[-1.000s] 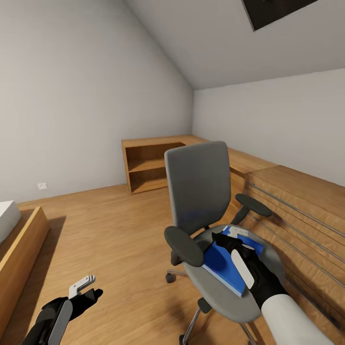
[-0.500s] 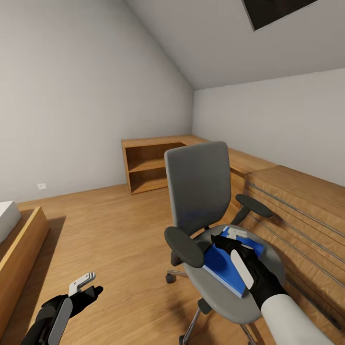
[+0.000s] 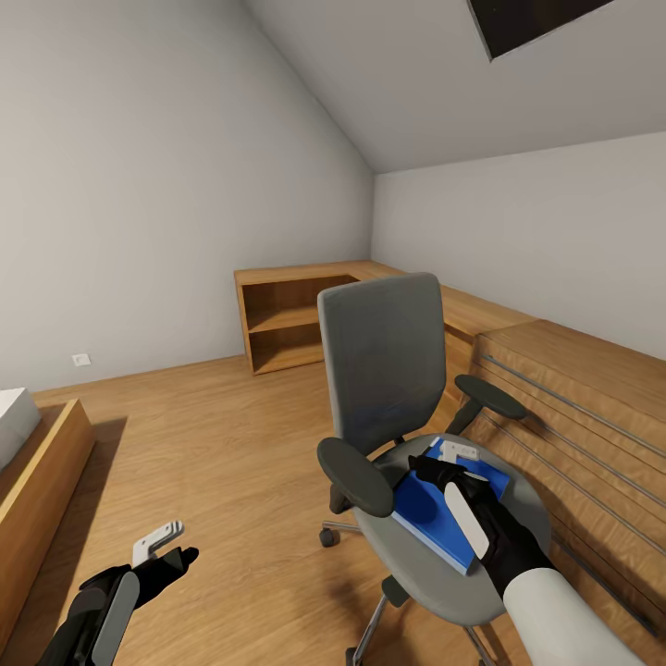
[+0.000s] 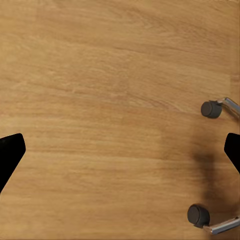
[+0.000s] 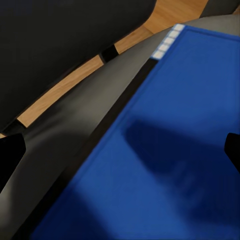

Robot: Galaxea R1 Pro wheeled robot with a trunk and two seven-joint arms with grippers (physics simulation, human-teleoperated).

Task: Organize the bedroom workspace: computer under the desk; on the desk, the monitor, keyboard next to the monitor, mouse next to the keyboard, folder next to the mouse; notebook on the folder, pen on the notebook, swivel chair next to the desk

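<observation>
At the far left of your head view sits a low wooden frame (image 3: 42, 481) with a white block on it, on the wooden floor (image 3: 231, 435). Your left gripper (image 3: 166, 550) hangs low over that floor, well apart from the chair, holding nothing. In the left wrist view its two dark fingertips (image 4: 10, 155) sit at opposite edges of the frame, spread wide, with bare floor (image 4: 110, 100) between them and two casters (image 4: 211, 109) of the chair base nearby.

Further back against the wall you have an open wooden shelf unit (image 3: 287, 319), which joins a long wooden cabinet run (image 3: 573, 407) along the right-hand wall.

In the middle stands the swivel chair (image 3: 384, 356), grey back upright, black armrests on either side, facing toward you, just beside the wooden cabinets. The folder (image 3: 435, 513) lies flat on its seat, bright blue, with one corner reaching toward the front of the seat.

Your right gripper (image 3: 453, 462) is down over the folder's far end, the arm reaching in from the lower right. In the right wrist view the folder (image 5: 175, 150) spreads right under the camera with the grey seat (image 5: 65, 150) alongside it, and the two fingertips (image 5: 10, 160) show at opposite edges, so the jaws stand apart. You cannot tell whether they touch the folder.

Up at the top right, a dark skylight (image 3: 541, 23) is set into the sloped ceiling.
</observation>
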